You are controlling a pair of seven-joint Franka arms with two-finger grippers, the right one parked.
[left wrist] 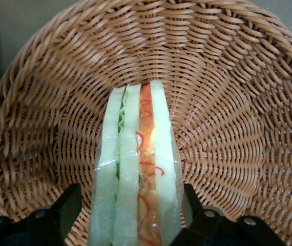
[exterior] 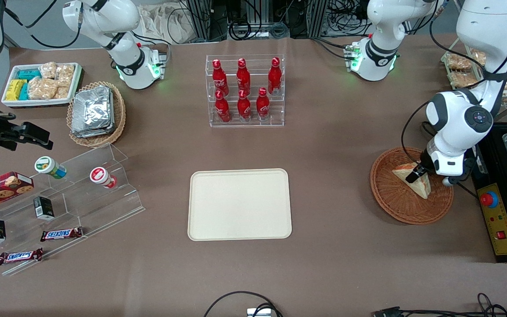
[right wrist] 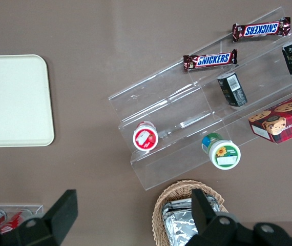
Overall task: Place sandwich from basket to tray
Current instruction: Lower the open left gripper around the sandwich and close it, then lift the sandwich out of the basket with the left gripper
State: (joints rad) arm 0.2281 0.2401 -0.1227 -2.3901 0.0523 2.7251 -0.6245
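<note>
my gripper (left wrist: pixel 136 215) down in the basket (exterior: pixel 396 200), fingers spread either side of the sandwich (left wrist: pixel 136 179), not clamped | sandwich lies in basket | tray (exterior: pixel 239 204) mid-worktop, well apart

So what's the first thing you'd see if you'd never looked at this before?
Probably the gripper down in the brown basket, its open fingers either side of the sandwich. Next the bare cream tray mid-table, and the red bottles in their clear rack, farther from the camera than the tray.
</note>
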